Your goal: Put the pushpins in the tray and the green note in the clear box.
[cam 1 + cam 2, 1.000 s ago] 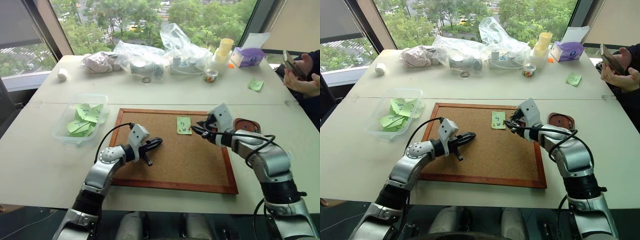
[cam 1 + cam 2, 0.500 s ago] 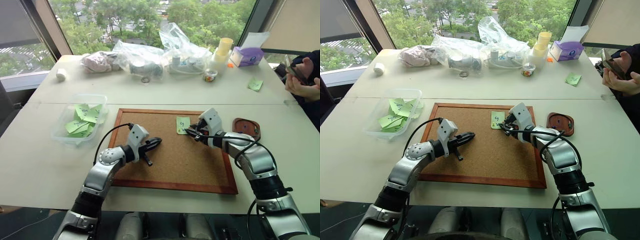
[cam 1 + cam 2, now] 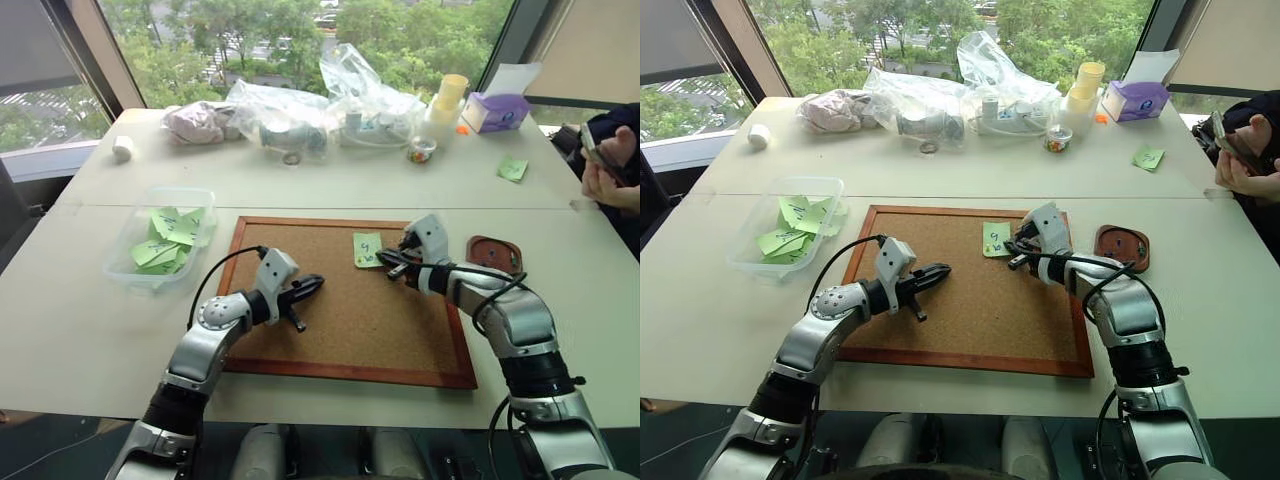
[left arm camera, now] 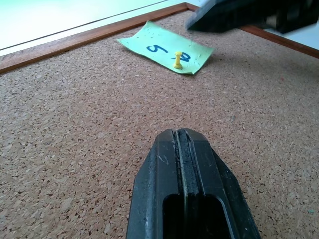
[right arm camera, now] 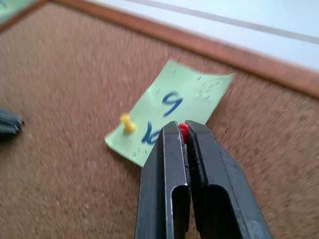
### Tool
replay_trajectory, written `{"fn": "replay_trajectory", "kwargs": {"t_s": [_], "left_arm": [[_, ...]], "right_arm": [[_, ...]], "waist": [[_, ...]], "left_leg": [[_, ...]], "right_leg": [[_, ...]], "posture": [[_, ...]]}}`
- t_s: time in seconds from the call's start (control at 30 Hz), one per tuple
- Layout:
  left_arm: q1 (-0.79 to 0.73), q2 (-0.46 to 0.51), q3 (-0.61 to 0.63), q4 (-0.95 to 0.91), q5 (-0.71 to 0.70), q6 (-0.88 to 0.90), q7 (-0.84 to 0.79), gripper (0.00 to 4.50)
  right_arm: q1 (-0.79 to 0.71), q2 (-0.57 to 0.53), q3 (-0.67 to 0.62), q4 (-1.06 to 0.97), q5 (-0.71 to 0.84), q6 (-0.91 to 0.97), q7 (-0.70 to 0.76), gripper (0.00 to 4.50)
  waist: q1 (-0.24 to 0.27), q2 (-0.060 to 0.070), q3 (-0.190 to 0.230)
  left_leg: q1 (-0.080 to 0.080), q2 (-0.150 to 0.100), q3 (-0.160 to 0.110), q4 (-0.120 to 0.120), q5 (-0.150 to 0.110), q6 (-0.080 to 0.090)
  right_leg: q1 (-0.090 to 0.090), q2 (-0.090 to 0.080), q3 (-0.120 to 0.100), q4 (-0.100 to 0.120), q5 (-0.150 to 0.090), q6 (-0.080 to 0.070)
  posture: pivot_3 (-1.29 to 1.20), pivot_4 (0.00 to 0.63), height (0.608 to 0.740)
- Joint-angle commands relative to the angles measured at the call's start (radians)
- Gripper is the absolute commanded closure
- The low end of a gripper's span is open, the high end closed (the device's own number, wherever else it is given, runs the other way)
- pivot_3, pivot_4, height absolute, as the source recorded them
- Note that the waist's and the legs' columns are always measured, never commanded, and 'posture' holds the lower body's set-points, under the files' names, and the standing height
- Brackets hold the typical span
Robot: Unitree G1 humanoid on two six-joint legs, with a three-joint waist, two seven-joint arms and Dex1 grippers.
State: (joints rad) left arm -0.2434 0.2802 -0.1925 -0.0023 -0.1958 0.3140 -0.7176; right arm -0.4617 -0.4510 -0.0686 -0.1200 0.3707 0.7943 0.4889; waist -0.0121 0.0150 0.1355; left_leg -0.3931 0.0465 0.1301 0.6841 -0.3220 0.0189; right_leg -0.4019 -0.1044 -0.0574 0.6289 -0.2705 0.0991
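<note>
While trees show through the big window point(image 3: 250, 40), a cork board point(image 3: 340, 320) lies on the pale tabletop point(image 3: 80, 330). The right gripper point(image 5: 183, 130) pinches a red pushpin point(image 5: 183, 130) above the green note point(image 5: 172, 110). The left gripper point(image 4: 183, 137) is closed on nothing.

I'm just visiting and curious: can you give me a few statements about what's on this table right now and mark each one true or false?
1. The right gripper is shut on a red pushpin. True.
2. The green note already lies in the clear box. False: it lies on the cork board.
3. A yellow pushpin stands in the green note. True.
4. The left gripper holds the tray. False: it is shut on nothing, above the cork board.
</note>
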Motion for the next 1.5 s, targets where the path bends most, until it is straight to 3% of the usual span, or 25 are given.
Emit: {"fn": "replay_trajectory", "kwargs": {"t_s": [0.03, 0.27, 0.37, 0.67, 0.87, 1.23, 1.33, 1.4, 1.5], "left_arm": [[0.038, 0.000, -0.043, 0.073, 0.025, 0.027, -0.003, 4.50], [0.035, -0.015, -0.052, 0.091, 0.028, 0.015, -0.010, 4.50], [0.027, -0.022, -0.060, 0.108, 0.031, 0.004, -0.015, 4.50], [0.006, -0.021, -0.059, 0.127, 0.035, 0.001, -0.039, 4.50], [0.006, -0.014, -0.048, 0.121, 0.036, 0.002, -0.039, 4.50], [0.012, -0.009, -0.037, 0.112, 0.032, 0.005, -0.029, 4.50], [0.011, -0.008, -0.038, 0.114, 0.032, 0.005, -0.030, 4.50], [0.010, -0.008, -0.040, 0.115, 0.033, 0.006, -0.032, 4.50], [0.008, -0.008, -0.040, 0.118, 0.032, 0.006, -0.034, 4.50]], "right_arm": [[-0.046, -0.018, -0.141, -0.070, 0.055, 0.049, -0.060, 4.47], [0.058, -0.124, -0.390, -0.083, 0.057, 0.131, -0.143, 4.47], [0.135, -0.168, -0.424, -0.099, 0.055, 0.140, -0.133, 4.47], [0.233, -0.172, -0.416, -0.063, 0.036, 0.085, -0.130, 4.47], [0.334, -0.142, -0.322, 0.066, -0.038, -0.006, -0.123, 4.47], [0.315, -0.130, -0.330, 0.079, -0.015, -0.049, -0.119, 4.47], [0.308, -0.132, -0.337, 0.068, -0.008, -0.048, -0.122, 3.64], [0.303, -0.138, -0.353, 0.038, 0.003, -0.047, -0.123, 2.72], [0.293, -0.151, -0.371, 0.002, 0.022, -0.031, -0.124, 2.72]], "waist": [[0.000, -0.001, -0.001], [0.005, -0.001, -0.001], [0.002, 0.000, -0.001], [0.006, 0.002, -0.002], [0.013, 0.001, -0.002], [0.006, -0.006, -0.006], [0.005, -0.005, -0.006], [0.004, -0.004, -0.006], [0.004, -0.001, -0.005]], "left_leg": [[0.001, 0.000, 0.000, 0.000, 0.000, 0.000], [0.001, -0.002, 0.000, -0.001, 0.000, 0.000], [0.001, -0.003, 0.000, -0.001, -0.001, 0.002], [0.002, -0.005, 0.001, -0.001, -0.001, 0.003], [0.002, -0.005, 0.000, -0.001, -0.002, 0.004], [0.003, -0.004, 0.000, -0.001, -0.003, 0.004], [0.003, -0.004, -0.001, -0.001, -0.003, 0.004], [0.003, -0.004, -0.001, -0.001, -0.003, 0.004], [0.002, -0.005, -0.001, -0.002, -0.003, 0.005]], "right_leg": [[0.000, 0.000, 0.000, 0.000, 0.000, 0.000], [0.001, -0.005, -0.001, 0.000, -0.001, -0.001], [0.001, -0.008, -0.001, -0.001, -0.001, -0.001], [0.003, -0.008, -0.002, -0.001, -0.001, -0.001], [0.003, -0.008, -0.002, -0.003, -0.001, -0.001], [0.006, -0.009, -0.002, -0.008, -0.001, -0.001], [0.005, -0.009, -0.002, -0.009, -0.001, -0.001], [0.005, -0.010, -0.002, -0.009, -0.001, -0.001], [0.005, -0.011, -0.002, -0.009, -0.001, -0.001]], "posture": [[0.00, 0.150, 0.740], [0.00, 0.150, 0.740], [0.00, 0.150, 0.740], [0.00, 0.150, 0.740], [0.00, 0.150, 0.740], [0.00, 0.150, 0.740], [0.00, 0.150, 0.740], [0.00, 0.150, 0.740], [0.00, 0.150, 0.740]]}}
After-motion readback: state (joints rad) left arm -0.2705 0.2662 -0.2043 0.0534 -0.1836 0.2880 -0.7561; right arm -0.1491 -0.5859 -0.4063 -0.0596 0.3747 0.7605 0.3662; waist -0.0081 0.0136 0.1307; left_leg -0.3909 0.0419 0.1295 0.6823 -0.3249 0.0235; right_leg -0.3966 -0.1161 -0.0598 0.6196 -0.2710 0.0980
